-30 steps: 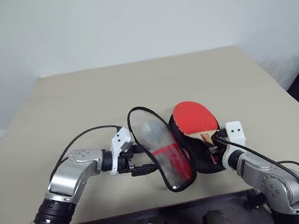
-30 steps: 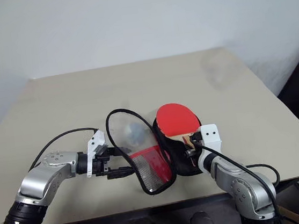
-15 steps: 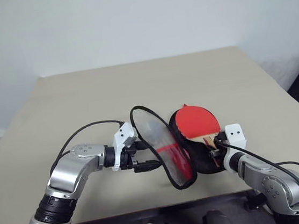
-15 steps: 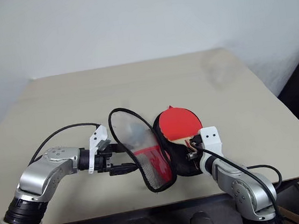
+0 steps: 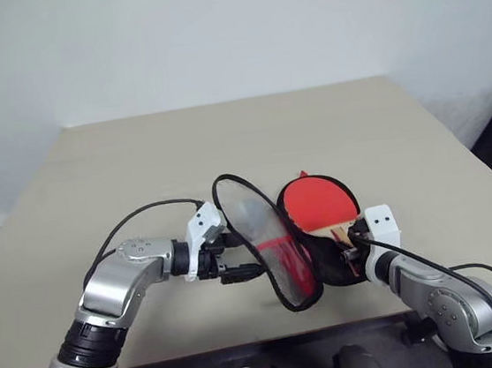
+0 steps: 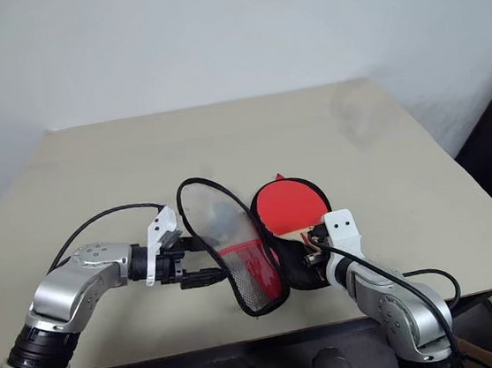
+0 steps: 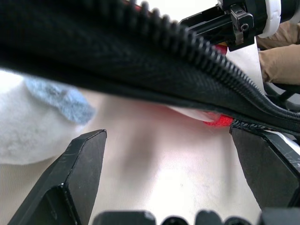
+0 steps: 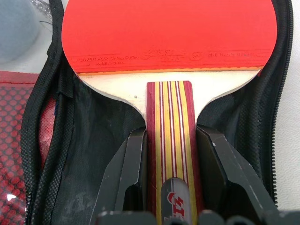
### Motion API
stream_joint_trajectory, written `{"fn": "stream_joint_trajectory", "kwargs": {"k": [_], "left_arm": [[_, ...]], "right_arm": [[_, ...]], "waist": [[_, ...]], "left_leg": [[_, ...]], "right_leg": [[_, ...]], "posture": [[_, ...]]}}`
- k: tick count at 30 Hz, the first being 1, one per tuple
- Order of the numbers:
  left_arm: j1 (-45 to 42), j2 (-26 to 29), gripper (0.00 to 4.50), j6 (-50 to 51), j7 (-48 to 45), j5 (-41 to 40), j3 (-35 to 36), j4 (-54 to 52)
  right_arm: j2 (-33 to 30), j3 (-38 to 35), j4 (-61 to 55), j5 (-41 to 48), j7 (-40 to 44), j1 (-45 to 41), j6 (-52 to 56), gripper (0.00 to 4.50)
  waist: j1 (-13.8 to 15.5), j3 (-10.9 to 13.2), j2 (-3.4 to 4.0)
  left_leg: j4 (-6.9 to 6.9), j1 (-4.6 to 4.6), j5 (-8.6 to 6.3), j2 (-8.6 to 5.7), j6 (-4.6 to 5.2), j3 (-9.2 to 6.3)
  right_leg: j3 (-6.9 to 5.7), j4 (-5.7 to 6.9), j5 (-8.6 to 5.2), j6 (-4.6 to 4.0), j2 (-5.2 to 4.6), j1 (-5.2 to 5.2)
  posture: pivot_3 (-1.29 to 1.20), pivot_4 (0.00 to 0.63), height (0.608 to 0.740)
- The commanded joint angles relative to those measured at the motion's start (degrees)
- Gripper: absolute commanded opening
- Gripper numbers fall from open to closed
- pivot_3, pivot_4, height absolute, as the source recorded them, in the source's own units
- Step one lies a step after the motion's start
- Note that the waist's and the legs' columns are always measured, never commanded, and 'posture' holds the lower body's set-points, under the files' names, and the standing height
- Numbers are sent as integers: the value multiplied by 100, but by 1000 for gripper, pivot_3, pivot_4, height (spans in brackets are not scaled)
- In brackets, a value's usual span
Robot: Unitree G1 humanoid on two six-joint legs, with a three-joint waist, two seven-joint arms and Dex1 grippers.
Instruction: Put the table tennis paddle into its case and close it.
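right hand [image 8: 171, 168] has its two black fingers [image 8: 129, 164] clamped on either side of the paddle's wooden handle, so it's holding the table tennis paddle [image 5: 319, 202]. left hand [image 5: 228, 261] is spread wide, holding nothing, fingers [image 7: 70, 178] either side of bare desk with the case's zip edge running across just past the tips; can't tell if they touch it.

desk [image 5: 136, 152]: beige top, carries everything, arms come in from the near edge.

case [image 5: 276, 252]: lies open near the front middle of the desk, between the two hands. the flap with the red and mesh side stands up on its edge, black zip rim looping above it, just beside the left hand. the other half lies flat to the right, black lining facing up.

paddle: red rubber face up, head pointing away from the robot, handle toward the right hand. in the right wrist view the handle and the lower blade sit over the black lining, zip teeth running along both sides of it. the head lies inside the far rim of that half in the head views. not zipped, flap not folded over.

small grey-blue lump [image 6: 222, 211]: seen through the clear part of the raised flap, on the desk behind it; also in the left wrist view as a pale blue blur beside the zip.
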Motion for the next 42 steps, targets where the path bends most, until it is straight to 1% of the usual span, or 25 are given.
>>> {"fn": "stream_joint_trajectory", "kwargs": {"k": [1, 2, 4, 6, 8, 11, 12, 13, 17, 18, 21, 24, 26, 27, 30, 34, 36, 38, 40, 42], "left_arm": [[14, 37, 4500, -190, -32, 0, 76, -42], [31, 40, 4500, -209, -37, -1, 78, -39], [50, 44, 4500, -262, -48, 9, 83, -1], [54, 45, 4500, -309, -62, 22, 80, 46], [50, 44, 4500, -359, -83, 38, 69, 101], [31, 31, 4500, -428, -111, 61, 52, 189], [16, 22, 4500, -442, -114, 61, 53, 217], [3, 15, 4500, -452, -119, 61, 54, 240], [-131, -62, 4500, -519, -156, 82, 3, 393], [-254, -216, 4500, -555, -126, 86, -52, 504], [-526, -570, 4500, -541, -48, 60, -102, 764], [-925, -1146, 4500, -261, 34, -117, -146, 1046], [-1072, -1399, 4500, -273, 9, -78, -258, 1150], [-1179, -1617, 4500, -244, 84, -77, -301, 1240], [-1456, -2262, 4500, -88, 411, -68, -381, 1522], [-1570, -2681, 4500, -8, 742, 143, -538, 1758], [-1547, -2685, 4500, 217, 803, 60, -501, 1705], [-1493, -2567, 4500, 517, 834, -50, -414, 1558], [-1444, -2299, 4500, 1093, 980, -106, -381, 1297], [-1422, -2138, 4500, 1791, 1178, -338, -182, 1051]], "right_arm": [[40, -19, -93, -42, 18, -123, -10, 1121], [36, -11, -89, -54, 30, -124, -12, 1121], [47, -17, -80, -56, 48, -127, 7, 1851], [49, -16, -77, -45, 78, -129, 33, 2405], [58, -34, -100, -27, 109, -131, 44, 3145], [46, -264, -115, 67, 197, -130, 73, 4277], [-40, -378, -119, 48, 245, -99, 4, 4461], [-103, -452, -119, 28, 277, -82, -47, 4461], [-1120, -1069, -426, -13, 943, 133, -594, 4461], [-1249, -1595, -474, 318, 1193, 32, -695, 4461], [-1374, -2505, -422, 957, 1589, -184, -863, 4461], [-1498, -2947, 29, 1200, 1975, -415, -1318, 4461], [-1511, -2986, 246, 1290, 2178, -496, -1582, 4461], [-1397, -3042, 367, 1287, 2162, -558, -1835, 4461], [-1056, -3076, 767, 1239, 1818, -769, -2203, 4461], [-871, -2699, 922, 951, 1560, -722, -2476, 4461], [-800, -2533, 911, 886, 1474, -640, -2541, 4461], [-743, -2456, 881, 891, 1410, -574, -2579, 4461], [-684, -2417, 859, 946, 1356, -528, -2582, 4461], [-667, -2381, 915, 1021, 1406, -504, -2598, 4461]], "waist": [[0, 0, 0], [0, 0, 0], [0, 0, 0], [3, 0, 0], [1, 0, 0], [3, -1, -1], [6, -1, -1], [8, -1, -1], [25, 0, -1], [29, 0, -3], [16, -1, -7], [5, -4, -12], [3, -5, -14], [-1, -5, -14], [4, -5, -15], [6, -6, -12], [-16, -7, -9], [-17, -8, -8], [-15, -8, -8], [-15, -8, -6]], "left_leg": [[0, 0, 0, 0, 0, 0], [0, 0, 0, 0, 0, 0], [1, 1, 0, 0, 0, 0], [1, 0, 0, 0, 0, 0], [2, 0, 0, 0, 0, 0], [2, 2, 0, 0, 0, 0], [2, 2, 0, 0, 0, -1], [3, 2, 0, 0, 0, 0], [11, -3, 0, -3, 0, -2], [14, -4, 0, -6, 0, -1], [18, -1, 0, -5, 1, -2], [18, 6, 0, 0, 1, -3], [21, 5, 0, 0, 1, -3], [22, 5, 0, -1, 1, -1], [27, 4, 0, -1, 1, -1], [41, -1, 0, -4, 1, -3], [37, -1, 0, -4, 1, -1], [32, -1, 1, -4, 1, -2], [32, -1, 1, -4, 1, -1], [34, -3, 0, -4, 1, -1]], "right_leg": [[0, 0, 0, 0, 0, 0], [0, 0, 0, 0, 0, 0], [0, 0, 0, 0, 0, 1], [0, 0, 0, 0, 0, 1], [0, 0, 0, 0, 0, 2], [0, 1, 0, 0, 0, 2], [0, 1, 1, 0, 0, 3], [0, 1, 1, 0, 0, 5], [-1, -2, 1, 0, -1, 9], [-1, -2, 0, 1, -4, 10], [-4, 1, 1, 3, -3, 15], [-7, 0, 1, 3, 0, 23], [-7, -2, 2, 4, 0, 26], [-5, -4, 2, 4, 0, 26], [-5, -3, 3, 5, 0, 27], [-4, -3, 8, 10, 0, 29], [-1, -1, 8, 10, 0, 23], [0, 0, 8, 9, 1, 19], [1, 1, 8, 9, 1, 19], [2, 0, 8, 9, 1, 20]], "posture": [[0, 0, 740], [0, 0, 740], [0, 0, 740], [0, 0, 740], [0, 0, 740], [0, 0, 740], [0, 0, 740], [0, 0, 740], [0, 0, 740], [0, 0, 740], [0, 0, 740], [0, 0, 740], [0, 0, 740], [0, 0, 740], [0, 0, 740], [0, 0, 740], [0, 0, 740], [0, 0, 740], [0, 0, 740], [0, 0, 740]]}}
